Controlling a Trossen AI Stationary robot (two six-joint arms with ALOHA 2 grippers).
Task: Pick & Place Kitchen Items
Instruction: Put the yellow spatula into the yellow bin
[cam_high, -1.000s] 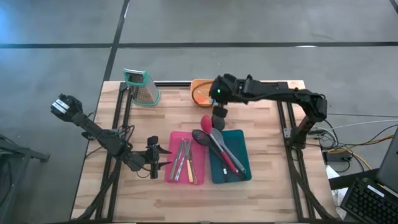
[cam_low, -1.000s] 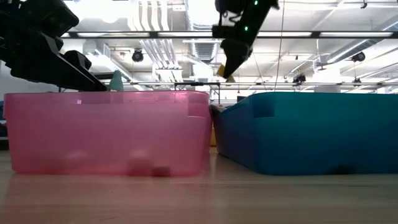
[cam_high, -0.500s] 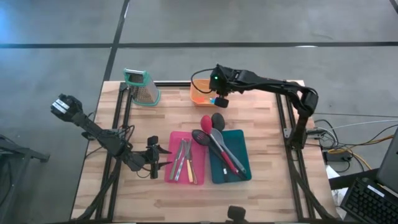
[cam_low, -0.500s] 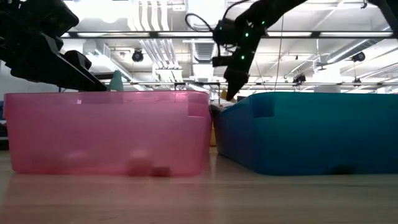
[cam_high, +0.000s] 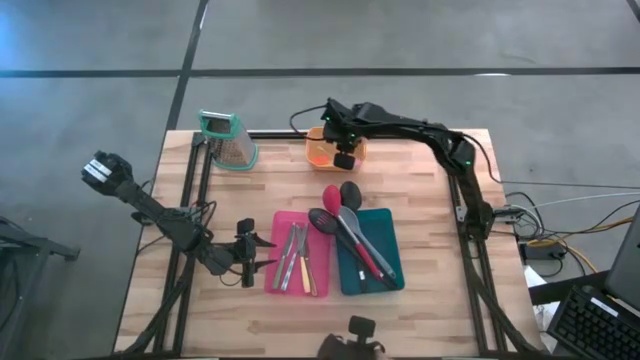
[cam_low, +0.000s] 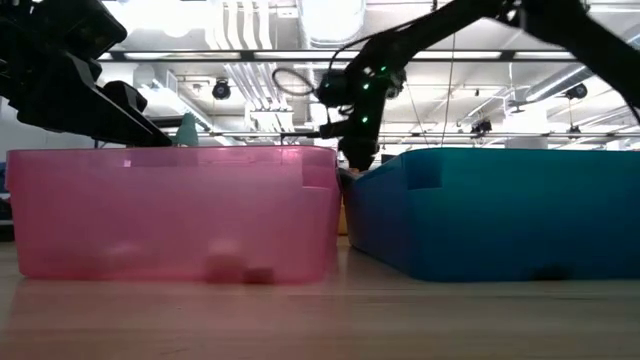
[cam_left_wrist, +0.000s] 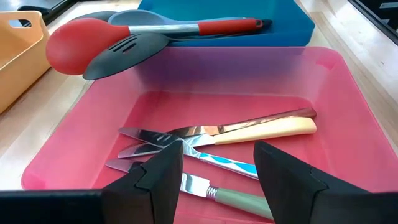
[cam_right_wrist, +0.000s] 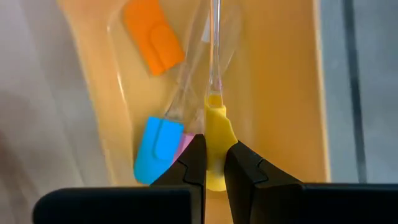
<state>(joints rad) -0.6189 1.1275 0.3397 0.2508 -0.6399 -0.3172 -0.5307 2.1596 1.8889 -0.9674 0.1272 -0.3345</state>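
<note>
My right gripper (cam_high: 343, 158) is over the orange bin (cam_high: 318, 152) at the table's far edge, shut on a yellow-headed spatula (cam_right_wrist: 215, 140) with a clear handle. Orange (cam_right_wrist: 152, 38), blue (cam_right_wrist: 158, 146) and pink (cam_right_wrist: 184, 143) spatula heads lie in that bin. My left gripper (cam_high: 247, 258) waits open at the left rim of the pink bin (cam_high: 272, 230), over several knives (cam_left_wrist: 249, 130). Red, black and grey spoons and a slotted spatula (cam_high: 350, 225) lie across the teal bin (cam_high: 392, 225), heads sticking out over its far rim. My right gripper pinches the yellow spatula's head (cam_right_wrist: 214, 163) between its two fingers, coming from above and pointing down into the orange bin. The clear handle (cam_right_wrist: 214, 50) runs on past the fingertips into the bin. Whether it rests on the bin floor I cannot tell.
A metal box grater (cam_high: 230, 140) with a teal top stands at the far left of the table. In the low view the pink bin (cam_low: 170, 215) and teal bin (cam_low: 500, 210) stand side by side, with my right gripper (cam_low: 355, 155) behind them.
My right gripper has gone from above the spoon heads toward the table's far edge and a little left, carrying the yellow spatula, and has come down over the orange bin. It has stayed shut.
</note>
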